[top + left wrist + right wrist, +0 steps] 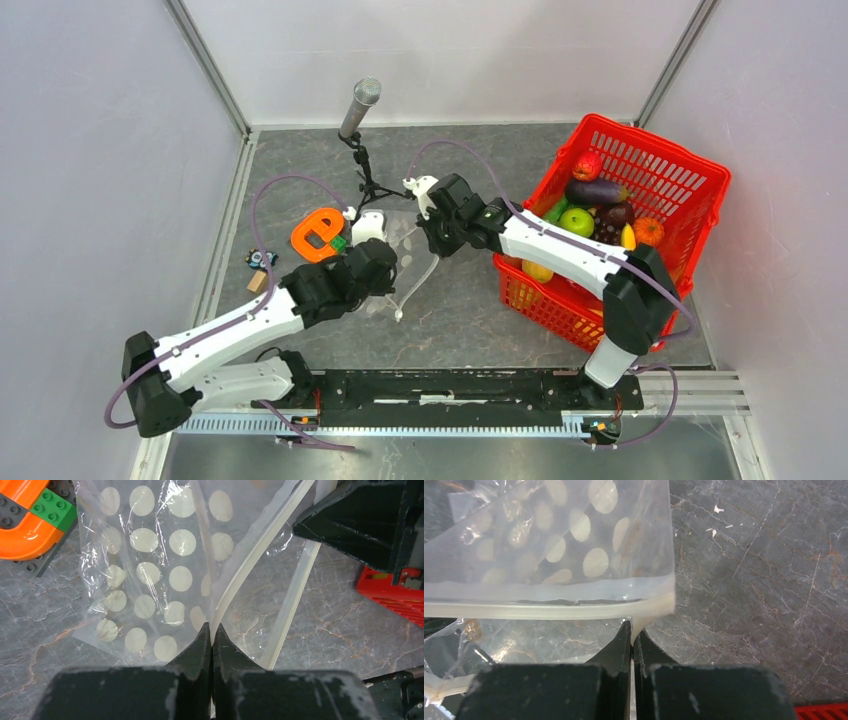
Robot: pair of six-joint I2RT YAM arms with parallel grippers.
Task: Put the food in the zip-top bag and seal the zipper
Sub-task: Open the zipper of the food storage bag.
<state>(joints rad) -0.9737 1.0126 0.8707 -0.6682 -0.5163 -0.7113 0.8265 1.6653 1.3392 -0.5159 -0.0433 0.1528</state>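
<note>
Top view, left to right.

- Two small loose bits [260, 262] at 9 o'clock on the table [470, 330]. One is a tan block, the other a blue-and-black toy.
- One orange ring-shaped holder [316, 234], with one green block [340, 243] touching its 4 o'clock edge.
- One microphone [365, 95] on a stand, at 12 o'clock.
- Left gripper [212, 632]: jaws pressed together, clamped on the mouth edge of the zip-top bag [150, 570].
- One bag, clear with white dots, held up over mid-table between the two grippers. In the left wrist view its two closure tracks stand apart, so the mouth is open.
- Right gripper [632, 630]: jaws together, pinching the end corner of the zipper [549, 611].
- One red basket [690, 165] at 3 o'clock from the bag. All the food [576, 221] is inside it.
- Food count as visible: one red piece [587, 165], one long purple piece [597, 191], one round green fruit, one long green piece, one dark grape bunch [612, 222], one orange piece [649, 231], two yellow pieces [537, 271]. Overlap hides any others.
</note>
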